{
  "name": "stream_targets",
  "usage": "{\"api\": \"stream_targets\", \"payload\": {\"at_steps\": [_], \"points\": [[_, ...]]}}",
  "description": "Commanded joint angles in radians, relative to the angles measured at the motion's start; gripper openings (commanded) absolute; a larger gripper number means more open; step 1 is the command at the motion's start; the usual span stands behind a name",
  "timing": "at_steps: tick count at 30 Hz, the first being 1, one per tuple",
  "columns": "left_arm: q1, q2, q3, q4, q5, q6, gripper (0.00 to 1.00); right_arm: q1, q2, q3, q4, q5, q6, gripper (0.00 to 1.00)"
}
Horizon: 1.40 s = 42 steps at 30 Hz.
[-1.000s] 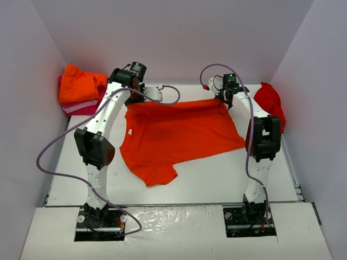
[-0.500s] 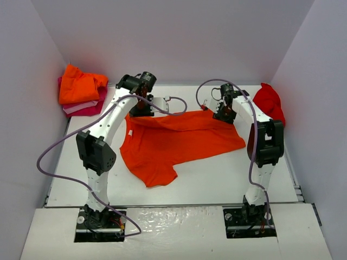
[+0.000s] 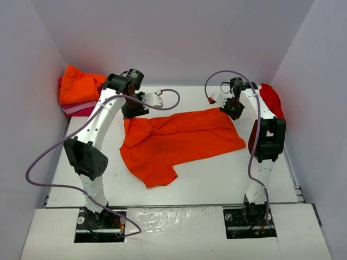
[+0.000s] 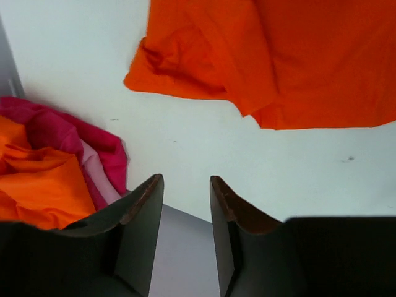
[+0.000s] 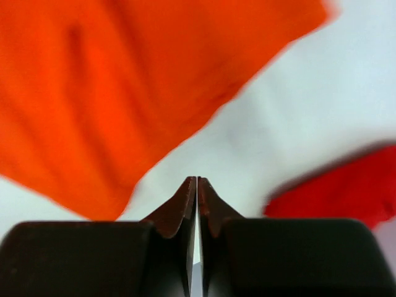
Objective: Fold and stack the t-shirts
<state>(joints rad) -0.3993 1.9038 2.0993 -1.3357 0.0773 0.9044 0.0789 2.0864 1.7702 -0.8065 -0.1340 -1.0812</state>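
Arms number two, white-shelled with black joints and looping lilac cables, and both rise from the near edge of the flat white table (image 3: 217, 179). One garment lies spread on that table: a bright orange t-shirt (image 3: 184, 138) of soft, matte fabric. It lies in the middle, its long axis running left to right, with the right end tilted slightly toward the far side. One short sleeve juts toward the near edge at the left end and a straight hem closes the right end. The far-left corner is bunched into loose folds. Above that bunched corner hangs the left gripper (image 4: 185, 179), its two dark, flat fingers (image 4: 139, 210) standing apart with nothing between them; its wrist view shows bare table beneath. Over the shirt's far-right corner is the right gripper (image 5: 197, 180), its two tapered fingers pressed together tip to tip, with no cloth visible between them. In the far left corner sits one heap of garments (image 3: 81, 89), a rumpled orange piece on top of magenta and pale pink layers. At the far right, against the wall, rests one crumpled red garment (image 3: 270, 100), apart from the orange shirt.
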Motion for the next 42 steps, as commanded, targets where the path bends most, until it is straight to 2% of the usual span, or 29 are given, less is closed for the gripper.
{"api": "stream_targets", "payload": {"at_steps": [1,6,10,14,21,27,32,36,39,42], "points": [[0.063,0.048,0.088,0.073,0.002,-0.062,0.28,0.015,0.085,0.247,0.035,-0.042,0.134,0.00],[0.087,0.203,0.191,0.147,0.009,-0.086,0.10,0.048,0.235,0.424,0.041,-0.024,0.221,0.00],[0.100,0.249,0.194,0.239,0.001,-0.101,0.00,0.089,0.277,0.445,0.060,-0.007,0.230,0.00],[0.117,0.298,0.200,0.298,0.024,-0.121,0.00,0.102,0.305,0.448,0.090,-0.017,0.266,0.00],[0.131,0.394,0.219,0.308,0.036,-0.145,0.00,0.105,0.381,0.466,0.143,-0.035,0.324,0.00],[0.157,0.505,0.246,0.306,0.054,-0.180,0.00,0.104,0.468,0.522,0.159,0.052,0.365,0.00],[0.203,0.582,0.268,0.217,0.095,-0.205,0.00,0.093,0.477,0.488,0.163,0.125,0.369,0.00],[0.262,0.587,0.202,0.218,0.104,-0.216,0.00,0.078,0.469,0.450,0.164,0.179,0.368,0.00],[0.322,0.559,0.120,0.292,0.086,-0.242,0.00,0.064,0.470,0.433,0.166,0.241,0.370,0.00],[0.365,0.572,0.135,0.304,0.064,-0.258,0.00,0.056,0.484,0.441,0.169,0.279,0.380,0.00]]}}
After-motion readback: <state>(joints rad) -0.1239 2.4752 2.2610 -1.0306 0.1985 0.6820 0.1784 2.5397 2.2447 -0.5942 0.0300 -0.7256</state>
